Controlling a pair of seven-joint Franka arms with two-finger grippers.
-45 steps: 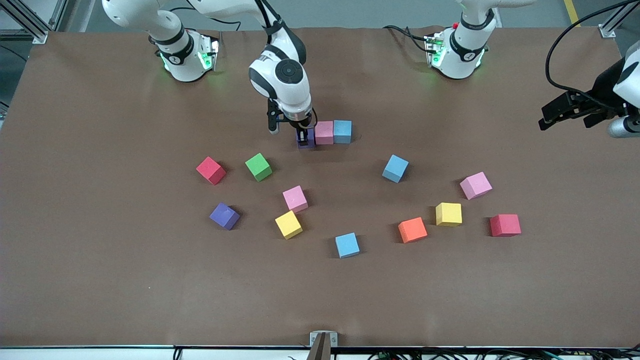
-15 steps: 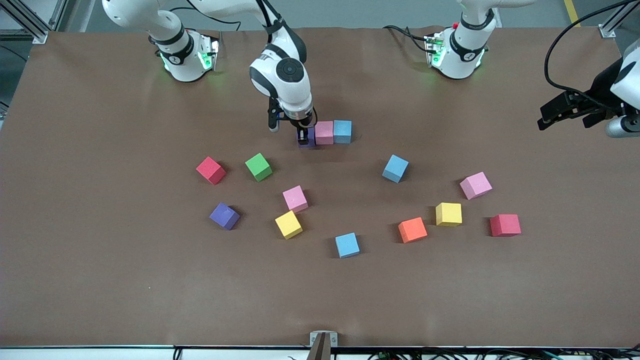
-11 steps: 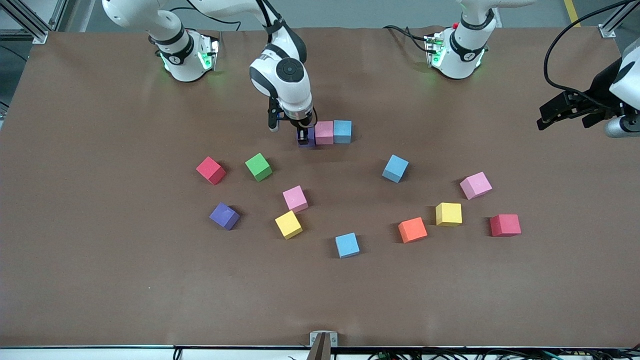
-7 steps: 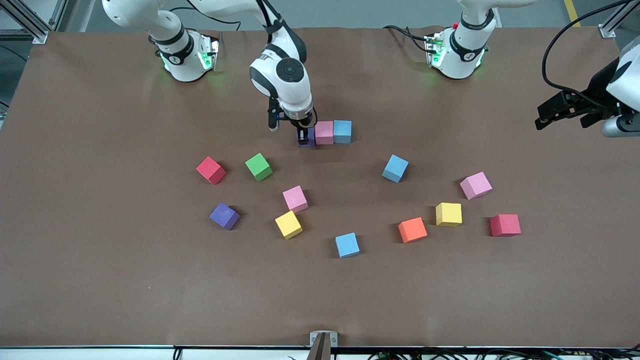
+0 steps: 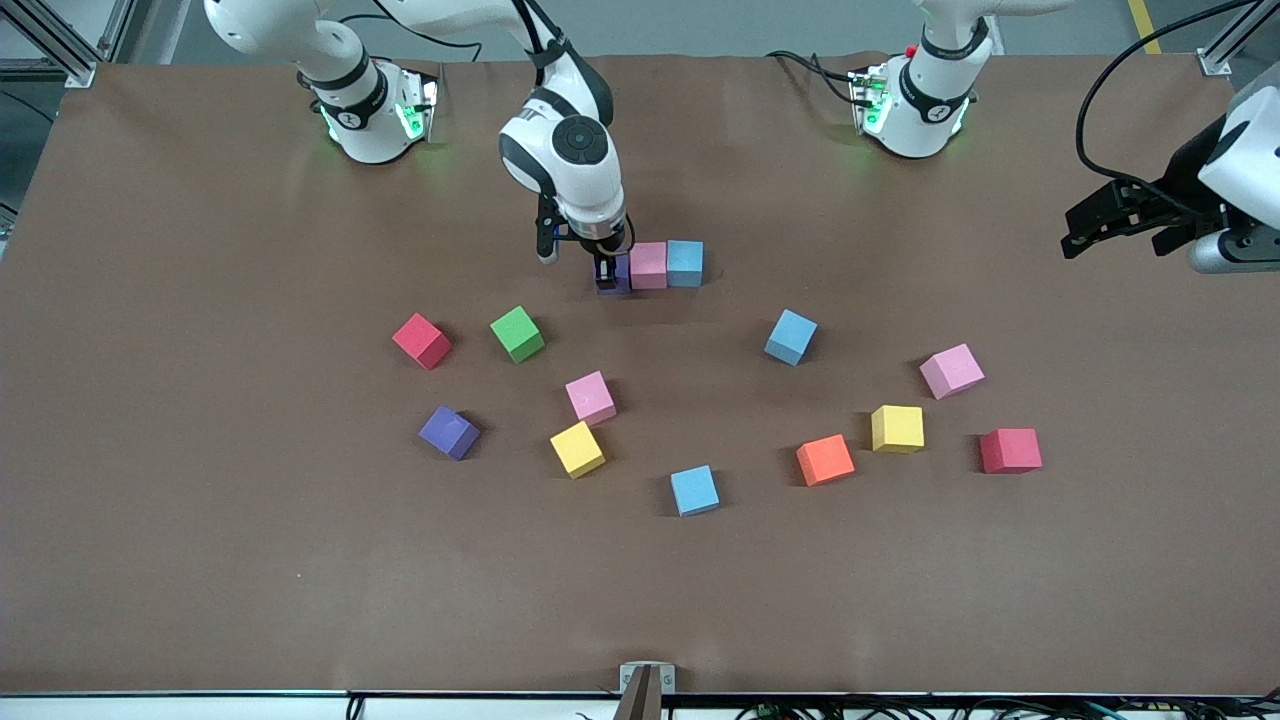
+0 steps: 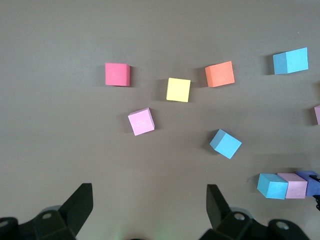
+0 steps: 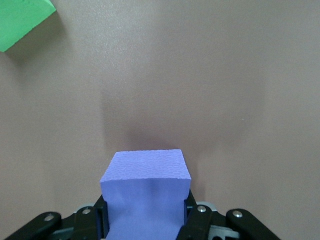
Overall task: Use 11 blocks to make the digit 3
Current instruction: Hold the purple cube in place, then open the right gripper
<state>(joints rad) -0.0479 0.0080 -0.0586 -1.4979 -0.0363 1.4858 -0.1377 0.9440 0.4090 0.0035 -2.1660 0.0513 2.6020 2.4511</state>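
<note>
The right gripper (image 5: 609, 277), upper centre of frame, clamps a small purple foam cube (image 7: 146, 192), largely hiding it; the left gripper (image 6: 150, 207), fingers spread and empty, hangs at frame's right edge, partly cut off.

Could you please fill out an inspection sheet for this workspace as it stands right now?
Surface: brown table, bare apart from the cubes.
Job's things: row of purple block, pink block and blue block; nine more loose blocks.
Clutter: two red cubes.
Grippers: right gripper shut on purple block; left gripper open, waiting over table edge.
Cables: black cable at left arm.
Surroundings: metal frame at the corner.
</note>
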